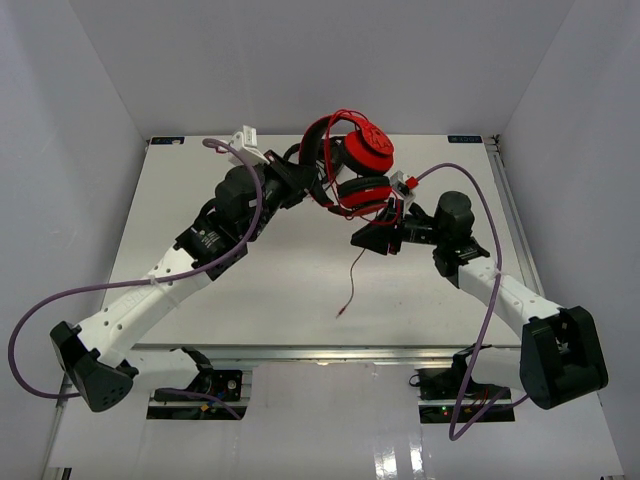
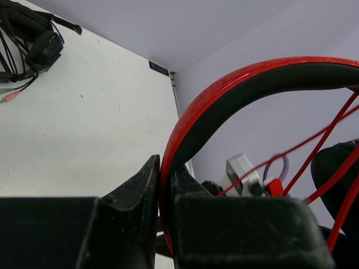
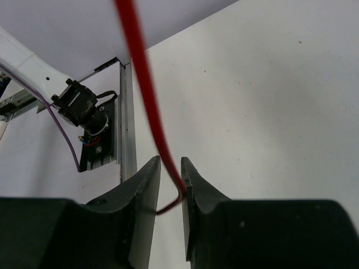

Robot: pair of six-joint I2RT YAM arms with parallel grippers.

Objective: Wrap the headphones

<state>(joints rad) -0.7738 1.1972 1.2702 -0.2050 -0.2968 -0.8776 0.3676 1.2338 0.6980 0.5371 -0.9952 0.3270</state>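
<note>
The red headphones (image 1: pixel 368 150) hang in the air above the far middle of the table, earcups stacked, with loops of thin red cable around them. My left gripper (image 1: pixel 312 185) is shut on the red-black headband (image 2: pixel 224 95), which is pinched between its jaws (image 2: pixel 166 168). My right gripper (image 1: pixel 362 240) is just below and to the right of the earcups. Its jaws (image 3: pixel 170 168) stand a narrow gap apart, with the red cable (image 3: pixel 143 84) running loosely between them. The free cable end (image 1: pixel 348 290) dangles down to the table.
Black headphones (image 2: pixel 39 45) with a thin cable lie at the far part of the table in the left wrist view. White walls close in the table on three sides. A metal rail (image 3: pixel 128 123) runs along the table edge.
</note>
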